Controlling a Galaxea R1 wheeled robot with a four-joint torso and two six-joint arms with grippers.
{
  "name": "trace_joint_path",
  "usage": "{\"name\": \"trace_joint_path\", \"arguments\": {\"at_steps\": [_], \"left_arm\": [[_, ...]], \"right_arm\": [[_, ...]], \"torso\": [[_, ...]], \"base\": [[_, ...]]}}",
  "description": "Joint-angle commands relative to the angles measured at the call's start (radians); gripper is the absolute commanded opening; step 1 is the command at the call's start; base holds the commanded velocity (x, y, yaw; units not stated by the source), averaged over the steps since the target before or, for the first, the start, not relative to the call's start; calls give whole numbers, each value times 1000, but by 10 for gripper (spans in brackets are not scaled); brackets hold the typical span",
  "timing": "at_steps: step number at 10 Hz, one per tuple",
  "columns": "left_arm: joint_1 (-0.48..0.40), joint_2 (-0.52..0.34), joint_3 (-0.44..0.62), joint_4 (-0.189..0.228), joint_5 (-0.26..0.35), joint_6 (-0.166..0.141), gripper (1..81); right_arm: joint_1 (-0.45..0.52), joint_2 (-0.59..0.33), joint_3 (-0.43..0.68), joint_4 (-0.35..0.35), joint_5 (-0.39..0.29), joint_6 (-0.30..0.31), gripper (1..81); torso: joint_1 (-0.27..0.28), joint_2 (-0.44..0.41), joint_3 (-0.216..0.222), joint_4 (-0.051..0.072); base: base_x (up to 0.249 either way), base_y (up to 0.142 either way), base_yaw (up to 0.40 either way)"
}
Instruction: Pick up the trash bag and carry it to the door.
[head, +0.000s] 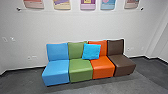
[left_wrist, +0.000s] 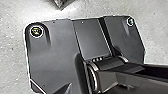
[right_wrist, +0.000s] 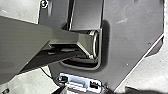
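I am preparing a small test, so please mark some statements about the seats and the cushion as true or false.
1. The cushion leans against the backs of the green seat and orange seat. True.
2. The brown seat stands beside the blue seat. False: it is beside the orange one.
3. Posters hang above the seats. True.
4. The cushion is brown. False: it is bright blue.

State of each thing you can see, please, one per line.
Blue chair: upright, row's end
Green chair: upright, partly behind cushion
Orange chair: upright, partly behind cushion
Brown chair: upright, other end
Cushion: propped up, slightly tilted
Posters: hung in a row
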Motion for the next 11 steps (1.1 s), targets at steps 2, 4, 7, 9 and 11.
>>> {"name": "trace_joint_path", "arguments": {"at_steps": [2,4,7,9,11], "left_arm": [[-27,-4,8,9,53,7,811],[-18,-41,61,9,53,7,811],[-21,-171,224,0,53,4,811],[-24,-221,269,-2,52,3,811],[-35,-244,270,-3,53,-5,811]], "right_arm": [[16,-2,18,2,-65,-1,811],[13,-23,68,3,-65,2,811],[13,-112,218,7,-65,8,811],[18,-166,294,5,-68,8,811],[24,-218,363,5,-68,10,811]], "torso": [[0,-1,0,0],[-1,-1,0,0],[-1,-1,0,0],[-1,-1,0,0],[66,-105,-89,-52]], "base": [[0,0,0],[0,0,0],[0,0,0],[0,0,0],[0,0,0]]}}
